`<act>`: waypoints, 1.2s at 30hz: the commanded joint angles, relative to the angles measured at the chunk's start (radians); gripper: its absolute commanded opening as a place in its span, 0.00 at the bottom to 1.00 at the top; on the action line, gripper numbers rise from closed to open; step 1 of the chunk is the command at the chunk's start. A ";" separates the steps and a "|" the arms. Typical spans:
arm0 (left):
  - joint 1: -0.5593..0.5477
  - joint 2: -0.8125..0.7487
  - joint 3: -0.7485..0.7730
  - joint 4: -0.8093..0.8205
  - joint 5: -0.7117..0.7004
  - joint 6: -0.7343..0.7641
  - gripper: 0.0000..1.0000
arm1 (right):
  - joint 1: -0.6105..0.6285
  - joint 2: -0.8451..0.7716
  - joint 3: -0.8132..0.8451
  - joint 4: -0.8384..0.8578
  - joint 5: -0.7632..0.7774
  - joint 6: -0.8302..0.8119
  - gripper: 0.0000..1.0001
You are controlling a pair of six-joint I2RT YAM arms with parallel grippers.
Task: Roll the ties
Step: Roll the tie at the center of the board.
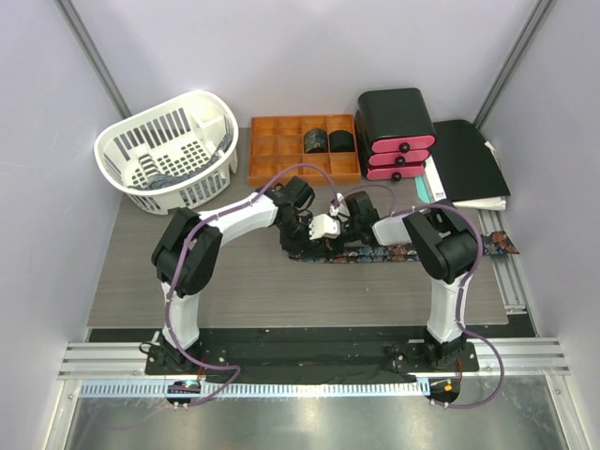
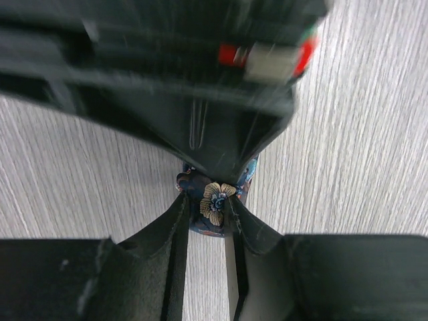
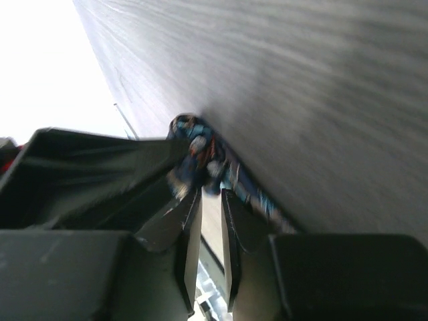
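Observation:
A dark tie with a small coloured print (image 1: 412,251) lies flat across the table, and its left end is bunched into a roll between the two grippers. In the left wrist view that roll (image 2: 215,195) shows a beige flower, and my left gripper (image 2: 205,204) is shut on it at the fingertips. My right gripper (image 3: 210,192) faces it from the other side. Its jaws stand a little apart, with the roll (image 3: 199,155) just past the tips. From above, the left gripper (image 1: 302,236) and right gripper (image 1: 330,234) meet mid-table. Two rolled ties (image 1: 326,141) sit in an orange tray (image 1: 281,150).
A white basket (image 1: 173,150) stands at the back left. At the back right is a black and pink drawer box (image 1: 396,131), with a black folder (image 1: 469,159) beside it. Purple cables run along both arms. The right gripper's body (image 2: 200,100) fills the top of the left wrist view.

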 commanded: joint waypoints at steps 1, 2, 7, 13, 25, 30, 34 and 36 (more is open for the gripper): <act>-0.013 0.088 -0.022 -0.050 -0.046 -0.016 0.25 | -0.036 -0.108 -0.011 -0.050 -0.045 -0.031 0.25; -0.013 0.091 -0.018 -0.052 -0.049 -0.014 0.25 | -0.042 -0.113 -0.027 -0.044 -0.050 -0.034 0.25; -0.015 0.088 -0.012 -0.049 -0.034 -0.036 0.25 | -0.068 -0.127 -0.059 -0.006 -0.061 -0.006 0.25; -0.044 0.091 0.030 -0.033 0.010 -0.163 0.25 | -0.067 -0.117 -0.097 0.073 -0.065 0.026 0.28; -0.112 0.087 -0.040 0.063 -0.009 -0.263 0.26 | -0.082 -0.182 -0.163 0.058 -0.062 -0.048 0.32; -0.115 0.077 -0.055 0.086 -0.008 -0.271 0.27 | -0.094 -0.165 -0.169 0.097 -0.065 -0.032 0.33; -0.125 0.070 -0.074 0.103 -0.011 -0.277 0.27 | -0.094 -0.156 -0.185 0.172 -0.076 0.035 0.34; -0.132 0.068 -0.078 0.114 -0.008 -0.277 0.27 | -0.093 -0.150 -0.191 0.200 -0.085 0.052 0.35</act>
